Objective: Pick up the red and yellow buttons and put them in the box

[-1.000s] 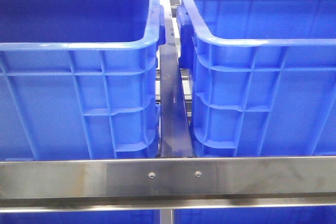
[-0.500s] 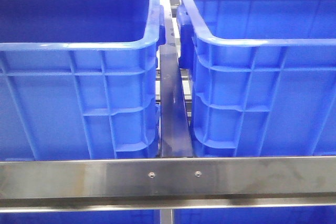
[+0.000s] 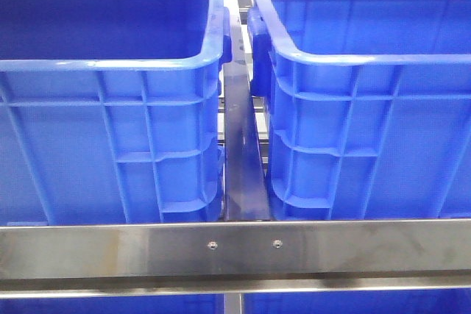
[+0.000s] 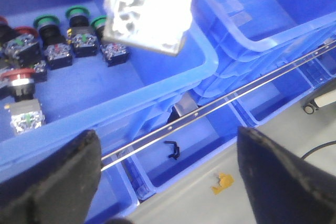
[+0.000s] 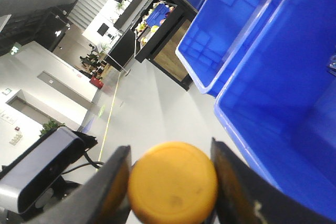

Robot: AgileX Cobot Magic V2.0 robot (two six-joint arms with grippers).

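Observation:
My right gripper [image 5: 170, 153] is shut on a round yellow button [image 5: 173, 182], whose cap fills the gap between the two fingers. It hangs over grey floor, beside the rim of a deep blue box [image 5: 283, 98]. My left gripper [image 4: 167, 140] is open and holds nothing. It hovers over the front edge of a blue bin [image 4: 157, 85] that holds several buttons. Among them are a red-capped button [image 4: 16, 74] and green-capped ones [image 4: 77, 12]. Neither gripper shows in the front view, and the bottoms of the two blue boxes [image 3: 110, 64] there are hidden.
A bright metal block [image 4: 149, 17] hangs over the bin of buttons. A steel rail [image 3: 235, 248] runs across the front of the boxes, with lower blue bins [image 4: 220, 140] beneath it. One of them holds a small black part [image 4: 172, 150]. A camera [image 5: 47, 166] stands on the floor.

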